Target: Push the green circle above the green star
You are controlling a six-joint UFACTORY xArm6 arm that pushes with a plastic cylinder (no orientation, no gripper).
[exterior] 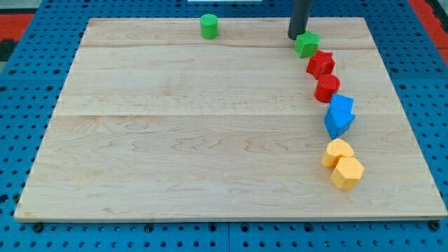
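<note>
The green circle point(208, 26) stands near the board's top edge, left of centre. The green star point(306, 44) lies near the top right. My tip point(295, 37) rests on the board just left of the green star, touching or nearly touching it. The dark rod rises from there out of the view's top. The green circle is far to the left of my tip.
Below the green star a curved line of blocks runs down the right side: a red star point(320, 64), a red circle point(327, 89), two blue blocks point(340, 115), a yellow heart point(337, 152) and a yellow hexagon point(347, 173). The wooden board point(175, 140) lies on a blue pegboard.
</note>
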